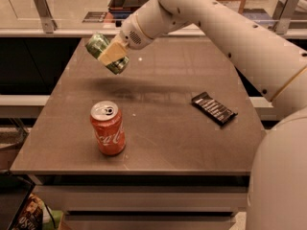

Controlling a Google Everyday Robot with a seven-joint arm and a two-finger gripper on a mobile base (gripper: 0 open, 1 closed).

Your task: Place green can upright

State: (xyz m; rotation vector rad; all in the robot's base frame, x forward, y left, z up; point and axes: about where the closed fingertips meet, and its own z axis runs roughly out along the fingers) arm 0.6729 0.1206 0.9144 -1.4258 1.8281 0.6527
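The green can has a mottled green-and-white body. It hangs tilted on its side in the air above the far left part of the brown table. My gripper is shut on the green can, with a tan finger pad across its middle. The white arm reaches in from the right.
A red Coca-Cola can stands upright near the table's front left. A dark flat snack packet lies at the right. A counter rail runs behind the table. A bag sits on the floor at lower left.
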